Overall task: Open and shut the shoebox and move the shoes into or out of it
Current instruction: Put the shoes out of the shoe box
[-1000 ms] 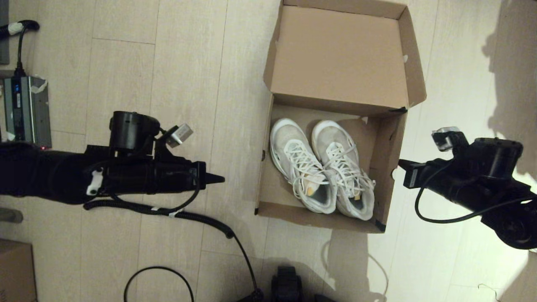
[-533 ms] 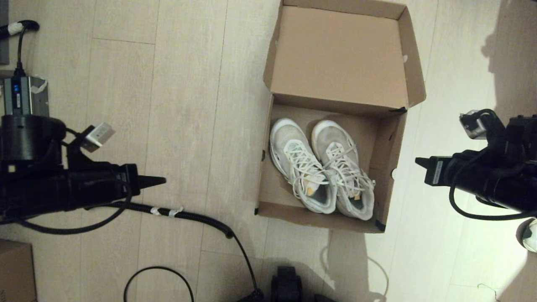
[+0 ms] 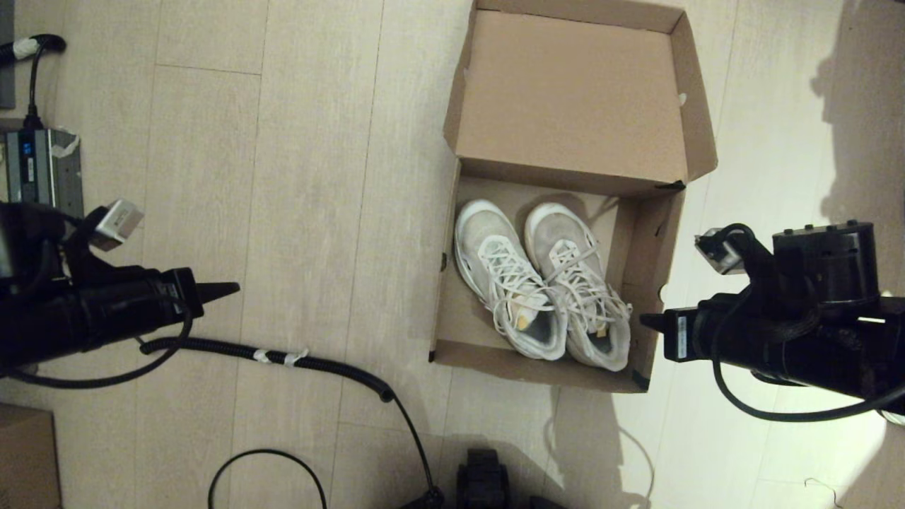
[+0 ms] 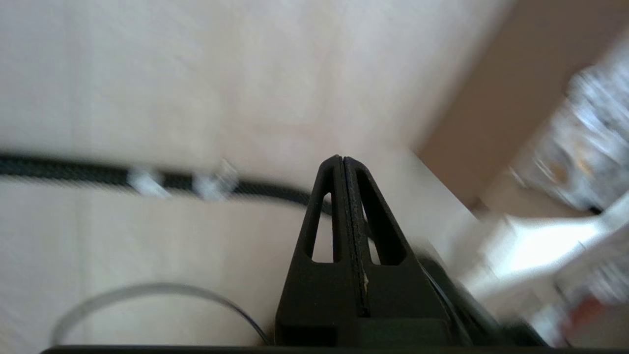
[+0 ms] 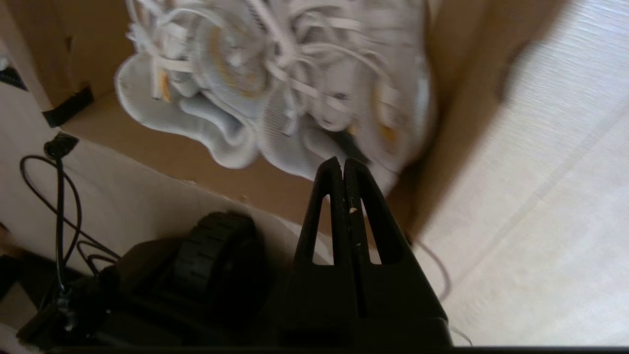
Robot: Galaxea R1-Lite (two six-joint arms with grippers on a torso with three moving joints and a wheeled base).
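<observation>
The brown shoebox (image 3: 654, 240) stands open on the floor, its hinged lid (image 3: 573, 92) tilted back at the far side. Both white sneakers (image 3: 541, 283) lie side by side inside it, toes pointing away from me; the right wrist view shows the shoes (image 5: 275, 83) from the heel end. My right gripper (image 3: 645, 320) (image 5: 342, 162) is shut and empty, its tip close to the box's right wall near the front corner. My left gripper (image 3: 233, 288) (image 4: 341, 158) is shut and empty, over bare floor well left of the box.
A black corrugated cable (image 3: 318, 364) runs across the floor between the left arm and the box. A grey power unit (image 3: 39, 170) sits at the far left, and a smaller brown carton (image 3: 25, 456) at the bottom left corner. My base (image 3: 484, 481) shows at the bottom edge.
The left arm has pulled back leftward, away from the box. The right arm drew back to the right, then came in again toward the box's right wall, higher than before.
</observation>
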